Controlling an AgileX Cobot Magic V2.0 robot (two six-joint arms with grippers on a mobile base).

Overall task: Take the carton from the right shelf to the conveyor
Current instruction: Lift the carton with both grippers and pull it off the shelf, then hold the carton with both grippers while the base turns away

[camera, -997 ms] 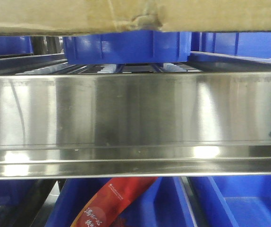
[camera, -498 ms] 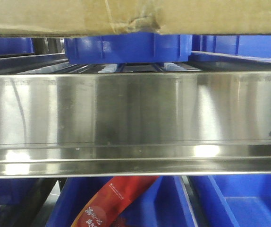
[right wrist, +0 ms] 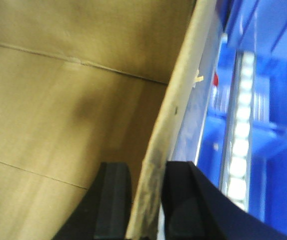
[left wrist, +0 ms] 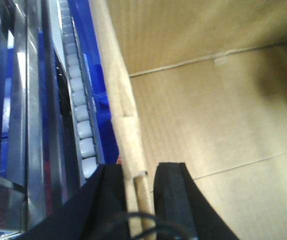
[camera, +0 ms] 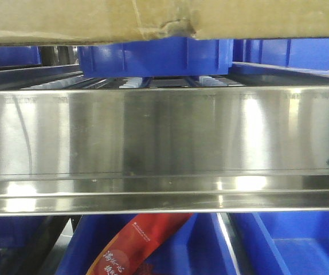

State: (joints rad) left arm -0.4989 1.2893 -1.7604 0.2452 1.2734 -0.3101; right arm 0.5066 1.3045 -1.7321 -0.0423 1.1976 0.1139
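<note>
The left tool (left wrist: 139, 202) pinches one side wall of the box (left wrist: 208, 100). The right tool (right wrist: 147, 205) pinches the other side wall. So the grab looks done. From the front, the box is high up, over a blue bin (camera: 153, 56) and a shiny metal rail (camera: 164, 143). I think what is left is to carry it to the belt and put it down.

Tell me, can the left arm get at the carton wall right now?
Probably yes: the left end effector straddles the carton wall and looks closed on it, with nothing else in the way.
</note>
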